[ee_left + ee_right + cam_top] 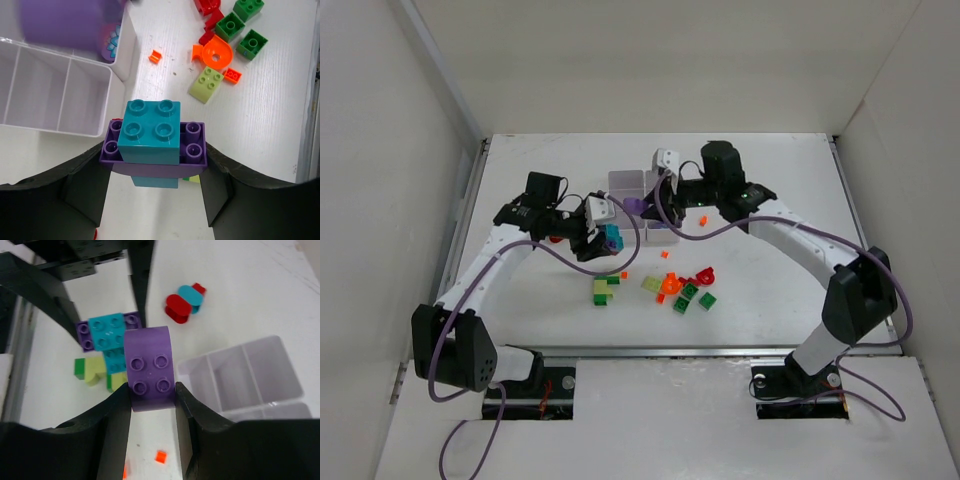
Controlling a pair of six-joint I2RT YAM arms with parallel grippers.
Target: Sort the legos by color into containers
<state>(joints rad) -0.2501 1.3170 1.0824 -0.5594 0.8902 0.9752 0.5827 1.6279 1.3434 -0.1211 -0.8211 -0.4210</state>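
Sorting box: white thin-walled plastic organiser box point(625, 182), split into square compartments; mid-table, on the side away from the arm bases.
Left gripper point(155, 155): black fingers point(75, 192) closed part-way, clamped on the two short ends of a stack.
Left load: teal-and-purple stack point(151, 131), glossy plastic; square four-stud teal brick seated on a longer purple plate, two purple studs showing each side, more teal below; just beside a corner of the box.
Right gripper point(152, 390): black fingers point(112, 420) closed part-way, pinching one piece by its sides.
Right load: purple arched brick point(149, 365), rounded top, four studs on its face; over the box in the overhead view.
Loose green bricks point(230, 26): three square four-stud pieces, near each other on the white table point(280, 125).
Orange round piece point(216, 52): flat disc with centre hole, touching a red piece point(206, 37).
Yellow-green brick point(207, 84): four studs, just beside the orange disc.
Orange scraps point(156, 56): tiny, scattered singly.
Red-and-teal rounded piece point(182, 302): on the table, apart from the box.
Green and yellow-green cluster point(605, 290): near the left arm's side of the pile.
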